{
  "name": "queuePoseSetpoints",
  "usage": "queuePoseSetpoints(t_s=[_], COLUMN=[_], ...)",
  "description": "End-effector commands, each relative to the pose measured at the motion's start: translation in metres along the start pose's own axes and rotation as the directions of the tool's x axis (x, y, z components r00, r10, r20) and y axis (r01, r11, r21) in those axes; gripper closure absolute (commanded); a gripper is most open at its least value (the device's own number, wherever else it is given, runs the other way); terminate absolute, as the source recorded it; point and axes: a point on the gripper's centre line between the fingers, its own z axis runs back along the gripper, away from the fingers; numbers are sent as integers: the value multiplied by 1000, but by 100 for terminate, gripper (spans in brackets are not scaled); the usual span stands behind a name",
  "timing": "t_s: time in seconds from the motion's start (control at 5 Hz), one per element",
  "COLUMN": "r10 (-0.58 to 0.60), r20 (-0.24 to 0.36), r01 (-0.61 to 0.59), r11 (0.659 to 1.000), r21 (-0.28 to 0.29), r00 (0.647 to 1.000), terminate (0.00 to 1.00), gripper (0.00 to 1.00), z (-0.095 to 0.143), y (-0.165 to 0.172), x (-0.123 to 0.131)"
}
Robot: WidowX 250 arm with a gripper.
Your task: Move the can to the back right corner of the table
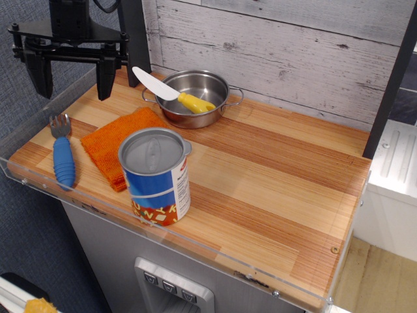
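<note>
Can [156, 176] beside orange cloth [120, 143], pan [195, 98] behind, open pincer [71, 75] apart

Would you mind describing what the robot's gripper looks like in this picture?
The gripper is all black: a flat, wide crossbar plate carries two blocky fingers that taper toward their tips. Small bolts or knobs stud the ends of the plate. A boxy black body rises above it, with a dark cable looping near the top. No markings are visible.

a blue-labelled cylindrical tin can [157, 176] is set at the striped wooden table's [273, 189] front edge, an orange cloth [117, 140] just left, a steel two-handled pan [195, 98] behind.
</note>
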Motion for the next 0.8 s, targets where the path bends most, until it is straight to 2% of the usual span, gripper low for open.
queuePoseSetpoints(t_s=[0.0,0.2,0.4,0.6], r10=[0,-204,-393,-605], r20=[0,12,49,79], r01=[0,204,389,603], r11=[1000,978,918,796], r21=[0,49,83,44], r00=[1000,979,918,793], terminate=[0,0,0,0], gripper=[0,0,0,0], z=[0,-6,-9,-20], y=[0,19,30,31], x=[0,-8,-20,-37])
